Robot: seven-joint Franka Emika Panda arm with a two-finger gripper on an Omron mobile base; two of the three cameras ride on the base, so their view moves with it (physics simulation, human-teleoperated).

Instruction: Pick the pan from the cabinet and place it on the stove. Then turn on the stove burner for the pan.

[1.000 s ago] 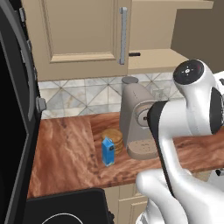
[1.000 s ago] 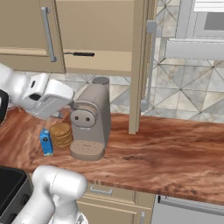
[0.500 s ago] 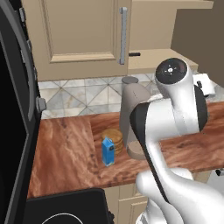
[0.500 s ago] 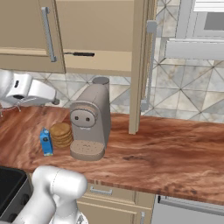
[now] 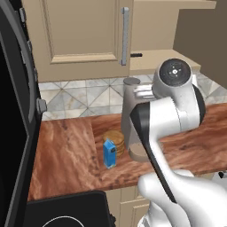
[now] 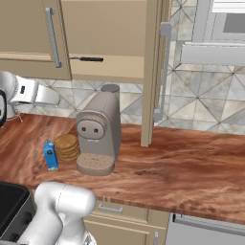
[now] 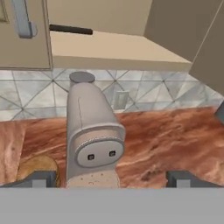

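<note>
claw [image 7: 111,179]: jaws wide apart, empty, high over the counter [image 6: 191,167] facing the coffee machine [image 7: 92,135] | pan [image 7: 70,29]: on the open cabinet [image 7: 122,48] shelf, only its black handle visible | relation: pan up and left of claw, handle lying along the shelf front, pointing right

A reddish-brown wooden counter [image 6: 182,162] runs along a backsplash [image 6: 210,105] of grey and cream tiles cut into triangles, with tan drawer fronts [image 6: 124,217] below its front edge. On the counter a grey coffee machine [image 6: 98,134] stands just beside a stack of round brown cookies [image 6: 67,147] and a small blue carton [image 6: 50,155]. A wall socket [image 7: 121,99] sits in the tiles behind the machine, and the light is even and soft.
</note>
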